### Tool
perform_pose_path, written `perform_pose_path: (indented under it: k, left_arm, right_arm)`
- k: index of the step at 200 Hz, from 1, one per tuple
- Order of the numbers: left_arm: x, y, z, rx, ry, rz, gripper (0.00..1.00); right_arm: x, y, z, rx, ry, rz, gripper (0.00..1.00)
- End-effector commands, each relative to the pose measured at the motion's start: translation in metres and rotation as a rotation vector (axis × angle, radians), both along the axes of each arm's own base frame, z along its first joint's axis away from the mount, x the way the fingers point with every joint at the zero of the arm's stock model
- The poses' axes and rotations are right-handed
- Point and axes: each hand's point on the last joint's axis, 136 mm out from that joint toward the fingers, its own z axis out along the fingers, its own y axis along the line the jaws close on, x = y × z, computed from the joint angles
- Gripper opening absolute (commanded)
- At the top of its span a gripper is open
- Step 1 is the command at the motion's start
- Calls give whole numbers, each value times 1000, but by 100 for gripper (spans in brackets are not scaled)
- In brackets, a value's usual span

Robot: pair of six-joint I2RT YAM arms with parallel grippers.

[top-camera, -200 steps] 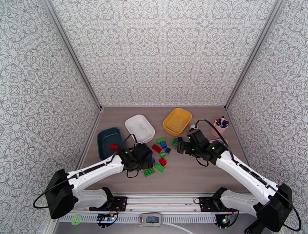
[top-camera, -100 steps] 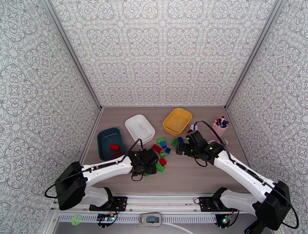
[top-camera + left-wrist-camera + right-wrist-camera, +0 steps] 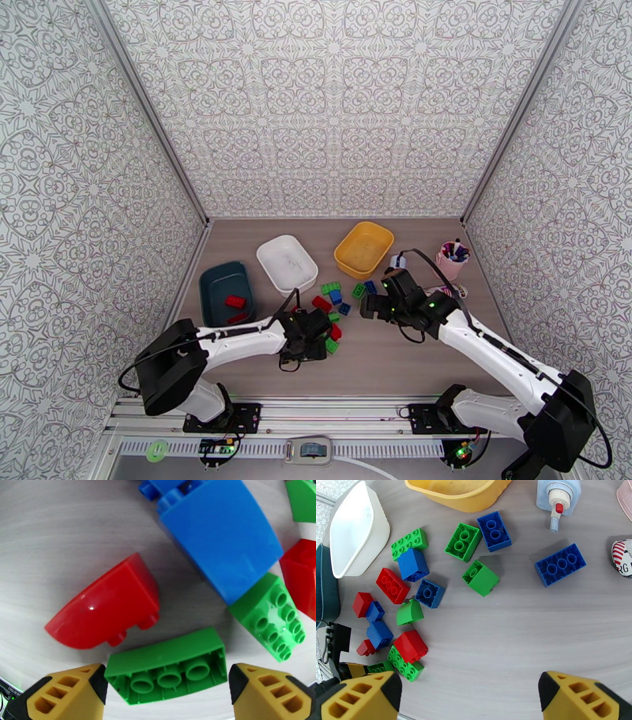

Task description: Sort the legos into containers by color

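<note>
Between the parted fingers point(image 3: 67, 697) of the left gripper point(image 3: 168, 682), an upside-down green brick point(image 3: 166, 663) lies lengthwise across

Bright, even light; wide-angle edge distortion

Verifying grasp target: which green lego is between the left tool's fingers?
The long green lego tipped over, three hollow tubes showing, framed by the left tool. The studded green lego sits farther right, beside the blue lego.

Legos point(image 3: 392, 585) red, green, blue; teal tray point(image 3: 217, 288), white tray point(image 3: 284, 262), yellow tray point(image 3: 362, 249); walls point(image 3: 332, 103) grey-white ornamental pattern.
</note>
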Motion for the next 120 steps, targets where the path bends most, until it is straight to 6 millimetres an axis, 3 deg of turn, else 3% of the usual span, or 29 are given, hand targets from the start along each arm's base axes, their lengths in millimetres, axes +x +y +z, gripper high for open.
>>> perform_pose_path:
  k: [1,120]
  left_arm:
    - [6,-8,-3,-20,3,14,86]
    - [28,-20,-11,-6,-11,30,80]
  right_arm:
    - [0,-2,-5,2,6,-11,96]
    - [-2,9,-13,49,33,22,94]
